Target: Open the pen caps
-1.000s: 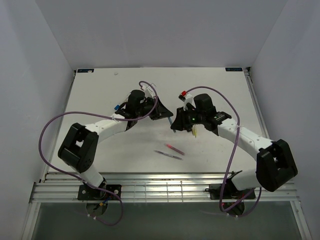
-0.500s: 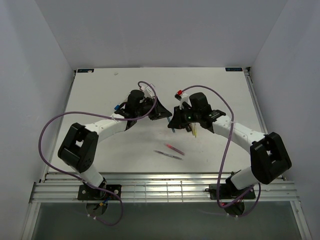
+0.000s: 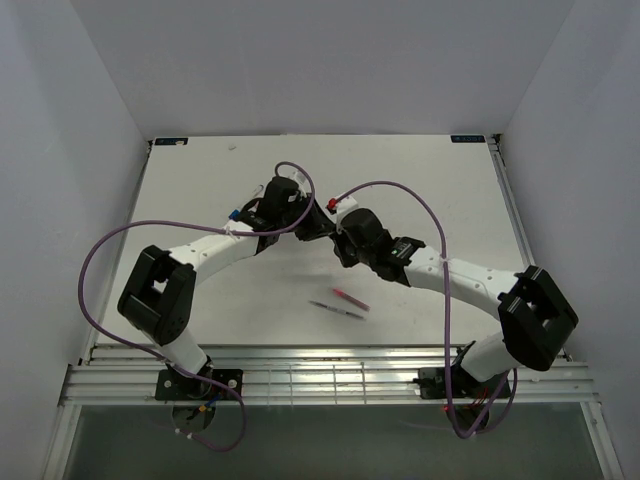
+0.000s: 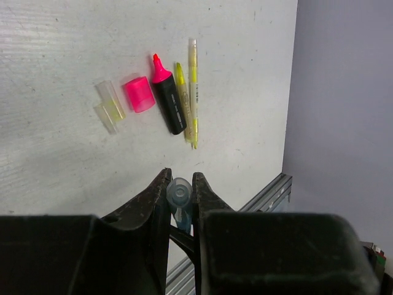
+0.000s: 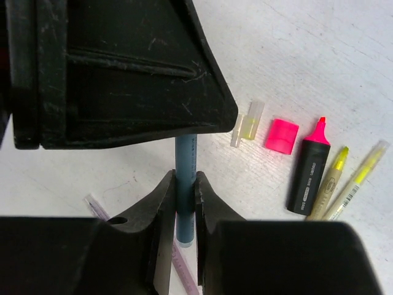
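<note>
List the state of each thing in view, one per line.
left hand, shut on blue pen
right hand, shut on blue pen
blue pen, gripped by both hands
pink highlighter, uncapped, lying flat
pink cap, off, beside it
yellow highlighter, uncapped, lying flat
thin yellow pen, lying flat, cap unclear
clear caps, off, lying loose
pink pen and purple pen, lying flat, caps unclear

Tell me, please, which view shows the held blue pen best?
Right wrist: the blue pen shows lengthwise, clamped in the right hand. Left wrist shows only its round end; in the top view it cannot be made out.
</note>
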Robot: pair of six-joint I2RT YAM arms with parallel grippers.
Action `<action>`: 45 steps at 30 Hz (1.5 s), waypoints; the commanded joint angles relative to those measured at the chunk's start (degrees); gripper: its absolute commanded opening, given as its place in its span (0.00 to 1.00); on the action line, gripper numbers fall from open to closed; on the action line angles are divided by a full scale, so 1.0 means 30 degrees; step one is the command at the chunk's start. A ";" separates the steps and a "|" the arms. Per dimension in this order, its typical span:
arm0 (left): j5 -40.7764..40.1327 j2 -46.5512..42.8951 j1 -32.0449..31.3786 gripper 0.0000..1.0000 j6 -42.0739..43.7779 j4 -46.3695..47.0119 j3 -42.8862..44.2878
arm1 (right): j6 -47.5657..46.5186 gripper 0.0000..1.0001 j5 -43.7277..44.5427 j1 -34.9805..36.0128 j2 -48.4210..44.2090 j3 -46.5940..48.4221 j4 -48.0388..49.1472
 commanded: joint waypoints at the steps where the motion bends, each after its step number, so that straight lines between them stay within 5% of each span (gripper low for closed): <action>1: -0.1399 -0.1647 0.0765 0.00 0.0065 0.1655 0.0010 | -0.0676 0.08 -0.0981 -0.1146 -0.0488 -0.0832 -0.0820; 3: -0.0375 -0.2294 0.0999 0.00 0.0008 0.5025 -0.1777 | -0.0209 0.08 -0.6468 -0.2349 -0.0929 -0.1624 0.0325; 9: 0.2030 -0.4053 0.2317 0.00 0.0593 0.8720 -0.4208 | 0.0261 0.08 -1.4690 -0.5515 -0.1869 -0.3062 0.2435; 15: 0.3350 -0.4055 0.2934 0.00 0.0507 0.9339 -0.4506 | 0.0468 0.08 -1.6755 -0.6896 -0.2339 -0.3796 0.2997; 22: 0.3613 -0.2478 0.3081 0.00 -0.0901 0.7730 -0.3980 | 0.1081 0.08 -1.1523 -0.7509 -0.3567 -0.4266 0.2003; 30: 0.3967 0.0396 0.1793 0.00 -0.0345 0.7172 -0.4068 | 0.1433 0.08 -0.4840 -0.9355 -0.1989 -0.2156 -0.2657; 45: 0.3411 0.3943 0.0502 0.01 0.0096 0.7114 -0.2544 | 0.1171 0.13 -0.6883 -1.2257 0.1116 -0.1745 -0.2483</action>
